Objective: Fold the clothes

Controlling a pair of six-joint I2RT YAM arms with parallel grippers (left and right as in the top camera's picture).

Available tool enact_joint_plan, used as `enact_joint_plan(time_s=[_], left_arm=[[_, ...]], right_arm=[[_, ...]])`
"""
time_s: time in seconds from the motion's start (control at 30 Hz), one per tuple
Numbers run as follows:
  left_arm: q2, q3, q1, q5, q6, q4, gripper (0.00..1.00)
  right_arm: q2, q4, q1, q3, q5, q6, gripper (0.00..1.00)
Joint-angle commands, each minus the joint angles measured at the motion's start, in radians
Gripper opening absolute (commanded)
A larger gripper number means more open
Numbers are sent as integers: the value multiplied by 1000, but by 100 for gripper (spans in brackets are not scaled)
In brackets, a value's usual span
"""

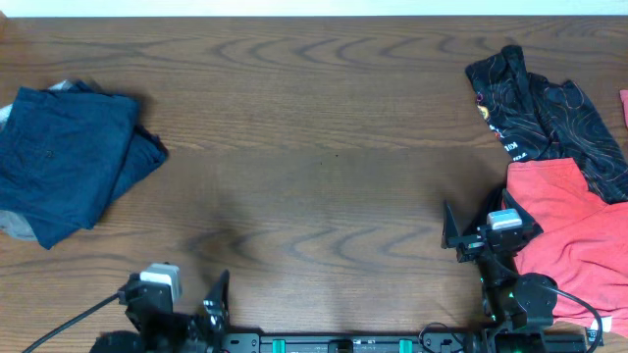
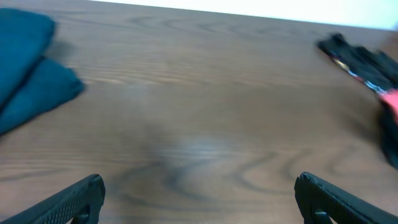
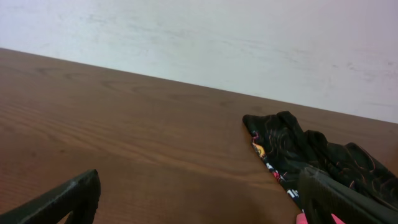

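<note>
Folded dark navy-blue shorts [image 1: 64,157] lie at the table's left edge, over a bit of grey fabric [image 1: 18,227]; they also show at the left in the left wrist view [image 2: 28,62]. A black printed garment [image 1: 545,113] lies crumpled at the far right, also in the right wrist view [image 3: 311,155]. A red garment [image 1: 574,230] lies below it. My left gripper [image 1: 186,304] is open and empty near the front edge, its fingers wide apart in the left wrist view [image 2: 199,199]. My right gripper [image 1: 486,230] is open and empty beside the red garment's left edge.
The brown wooden table [image 1: 314,147] spans the view. A pink item [image 1: 623,103] peeks in at the right edge. A white wall [image 3: 217,43] stands behind the table's far edge.
</note>
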Motion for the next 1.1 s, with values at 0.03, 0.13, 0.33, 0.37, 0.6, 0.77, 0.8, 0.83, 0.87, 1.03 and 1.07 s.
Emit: enact_joint_plan(time_s=[0.03, 0.13, 0.33, 0.37, 0.6, 0.77, 0.8, 0.83, 0.87, 1.03, 1.07], left_arm=[[0, -131, 139, -7, 23, 96, 98], [-11, -261, 201, -3, 23, 241, 98], [-24, -508, 213, -4, 23, 591, 98], [-24, -542, 213, -4, 23, 655, 98], [-24, -727, 212, -1, 24, 1027, 98], [-24, -728, 212, -1, 24, 1011, 98], [-24, -728, 212, 0, 24, 1011, 98], [-24, -728, 212, -1, 24, 1011, 98], [-24, -728, 212, 0, 24, 1011, 98], [-22, -728, 212, -1, 24, 1011, 98], [-22, -728, 212, 0, 24, 1011, 98]], right_arm=[[-8, -3, 10, -1, -5, -11, 99], [-8, -3, 10, -1, -5, -11, 99], [-8, -3, 10, -1, -5, -11, 99], [-8, -3, 10, -1, -5, -11, 99], [-8, -3, 10, -1, -5, -11, 99], [-8, -3, 10, -1, -5, -11, 99], [-8, -3, 10, -1, -5, -11, 99], [-8, -3, 10, -1, -5, -11, 99], [-8, -3, 10, -1, -5, -11, 99], [-8, -3, 10, -1, -5, -11, 99], [-8, -3, 10, -1, -5, -11, 99]])
